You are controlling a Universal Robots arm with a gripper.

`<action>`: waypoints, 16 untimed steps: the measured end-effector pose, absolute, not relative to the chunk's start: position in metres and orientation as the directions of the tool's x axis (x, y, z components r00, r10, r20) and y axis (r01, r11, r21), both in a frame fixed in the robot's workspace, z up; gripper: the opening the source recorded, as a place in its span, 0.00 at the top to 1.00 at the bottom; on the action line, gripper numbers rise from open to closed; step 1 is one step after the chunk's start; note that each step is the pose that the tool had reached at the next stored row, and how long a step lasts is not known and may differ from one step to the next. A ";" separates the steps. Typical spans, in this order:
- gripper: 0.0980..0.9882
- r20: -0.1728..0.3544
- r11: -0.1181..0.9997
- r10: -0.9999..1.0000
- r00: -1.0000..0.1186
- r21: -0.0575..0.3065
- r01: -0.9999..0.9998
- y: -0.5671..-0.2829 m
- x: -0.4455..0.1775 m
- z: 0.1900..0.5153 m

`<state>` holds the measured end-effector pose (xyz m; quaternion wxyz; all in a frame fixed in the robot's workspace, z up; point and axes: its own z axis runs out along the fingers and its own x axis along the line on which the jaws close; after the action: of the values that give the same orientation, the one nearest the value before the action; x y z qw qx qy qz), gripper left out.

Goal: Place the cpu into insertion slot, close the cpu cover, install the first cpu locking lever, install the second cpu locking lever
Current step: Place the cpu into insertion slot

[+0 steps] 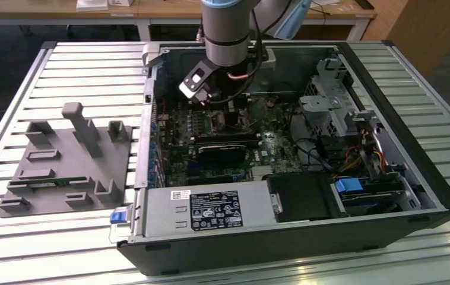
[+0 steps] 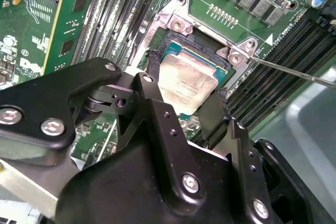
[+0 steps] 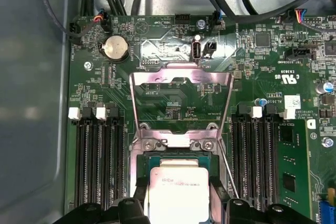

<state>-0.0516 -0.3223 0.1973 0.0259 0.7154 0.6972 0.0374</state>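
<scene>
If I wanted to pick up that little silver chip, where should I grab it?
Probably by two opposite edges of the cpu, coming straight down from above. It is thin and lies flat in the insertion slot, so only its edges offer purchase, and the cpu cover is swung open, leaving the top free.

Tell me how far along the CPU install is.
Nothing is finished. The gripper holds the cpu at the insertion slot; whether it's seated is unclear. The cpu cover stands open and a locking lever is swung free, so cover and both levers remain.
</scene>
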 end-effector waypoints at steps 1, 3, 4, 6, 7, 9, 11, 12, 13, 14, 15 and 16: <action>0.50 0.017 -0.028 1.000 0.026 0.089 0.996 -0.322 -0.052 0.197; 0.50 0.017 -0.029 0.999 0.028 0.089 0.996 -0.322 -0.052 0.196; 0.50 0.017 -0.030 0.999 0.029 0.089 0.996 -0.322 -0.052 0.196; 0.50 0.017 -0.032 0.999 0.030 0.089 0.996 -0.322 -0.052 0.195; 0.50 0.017 -0.032 0.999 0.030 0.089 0.995 -0.322 -0.052 0.195; 0.50 0.017 -0.032 0.999 0.031 0.089 0.995 -0.322 -0.052 0.194; 0.50 0.017 -0.033 0.999 0.031 0.089 0.995 -0.322 -0.052 0.193; 0.50 0.017 -0.033 0.999 0.031 0.089 0.995 -0.322 -0.052 0.193; 0.50 0.017 -0.033 0.999 0.031 0.089 0.995 -0.322 -0.052 0.193; 0.50 0.017 -0.033 0.999 0.031 0.089 0.995 -0.322 -0.052 0.193; 0.50 0.018 -0.033 0.999 0.031 0.089 0.995 -0.322 -0.052 0.193; 0.50 0.018 -0.033 0.999 0.031 0.089 0.995 -0.322 -0.052 0.193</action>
<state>-0.0520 -0.3223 0.1931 0.0260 0.7176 0.6950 0.0374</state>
